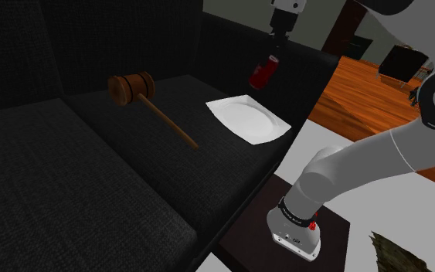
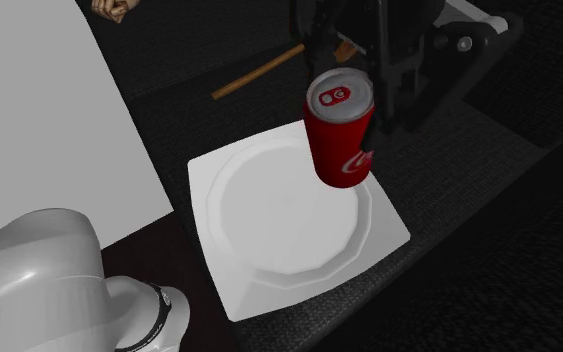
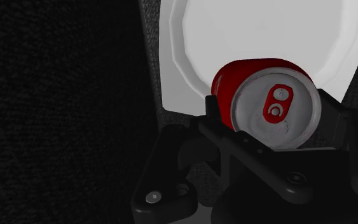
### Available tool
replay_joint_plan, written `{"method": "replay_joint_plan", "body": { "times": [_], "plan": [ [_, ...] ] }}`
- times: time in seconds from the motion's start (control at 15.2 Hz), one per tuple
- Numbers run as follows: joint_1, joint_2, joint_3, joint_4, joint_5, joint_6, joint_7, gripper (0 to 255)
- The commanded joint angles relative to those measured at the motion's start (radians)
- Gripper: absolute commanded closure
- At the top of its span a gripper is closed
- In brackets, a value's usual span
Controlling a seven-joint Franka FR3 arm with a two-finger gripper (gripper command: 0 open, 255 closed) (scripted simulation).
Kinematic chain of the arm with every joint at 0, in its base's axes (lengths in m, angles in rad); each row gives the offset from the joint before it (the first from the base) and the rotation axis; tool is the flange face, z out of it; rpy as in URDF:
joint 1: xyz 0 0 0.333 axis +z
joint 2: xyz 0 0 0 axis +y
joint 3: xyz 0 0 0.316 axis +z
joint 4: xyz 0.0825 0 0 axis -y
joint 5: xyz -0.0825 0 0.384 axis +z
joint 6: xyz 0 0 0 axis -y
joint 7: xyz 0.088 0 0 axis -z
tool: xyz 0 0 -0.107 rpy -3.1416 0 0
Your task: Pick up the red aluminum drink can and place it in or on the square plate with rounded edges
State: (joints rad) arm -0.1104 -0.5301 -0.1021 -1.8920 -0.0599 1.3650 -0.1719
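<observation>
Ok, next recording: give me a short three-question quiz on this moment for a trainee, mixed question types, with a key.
1. True or false: the red drink can rests on the white square plate.
2. What lies on the dark sofa to the shoulder view's left of the plate? A) a wooden gavel B) a spoon C) a book
3. Fill in: the hand is shut on the ____.
Key: 1 false, the can hangs tilted above the plate, clasped in the hand. 2 A. 3 can.
</observation>
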Motion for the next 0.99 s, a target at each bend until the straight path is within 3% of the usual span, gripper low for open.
{"method": "replay_joint_plan", "body": {
  "times": [0.0,0.92],
  "plan": [
    [-0.002,-0.02,-0.002,-0.029,-0.003,0.008,-0.003,255],
    [-0.006,-0.092,-0.006,-0.278,-0.01,0.186,0.004,255]
  ]
}}
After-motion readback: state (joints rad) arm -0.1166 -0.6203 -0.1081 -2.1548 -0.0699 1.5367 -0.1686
